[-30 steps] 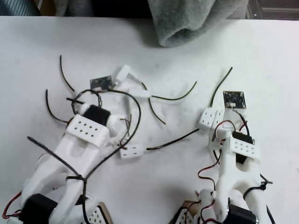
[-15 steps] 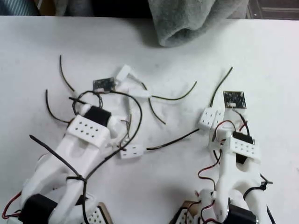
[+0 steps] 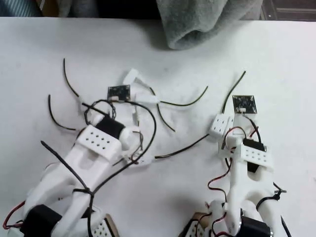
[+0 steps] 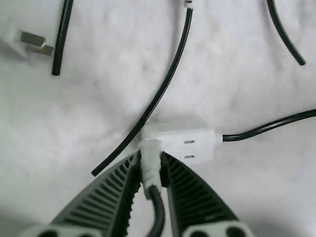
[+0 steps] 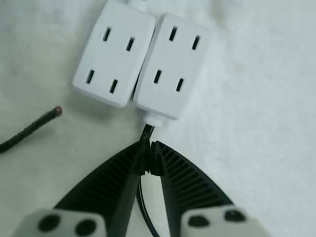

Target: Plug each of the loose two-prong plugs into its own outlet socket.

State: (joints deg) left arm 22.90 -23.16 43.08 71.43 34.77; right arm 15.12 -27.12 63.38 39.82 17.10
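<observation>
Two cords are in my grip, one per arm. On the left, my left fingers (image 4: 150, 160) are closed snugly on the white body of a two-prong plug (image 4: 148, 150), whose nose touches the end of a single outlet socket (image 4: 190, 143) lying on the counter (image 4: 74, 108); I cannot tell whether the prongs are seated. To finish well, I would push straight down into the socket's slotted face, keep the plug upright, and watch that the light socket does not skate away. Another loose plug (image 4: 29, 42) lies well apart, prongs bare. On the right, my right fingers (image 5: 148, 149) are pinched almost fully shut on a thin black cord (image 5: 146, 132) just beside the twin sockets (image 5: 170, 64), steadying them, I judge.
</observation>
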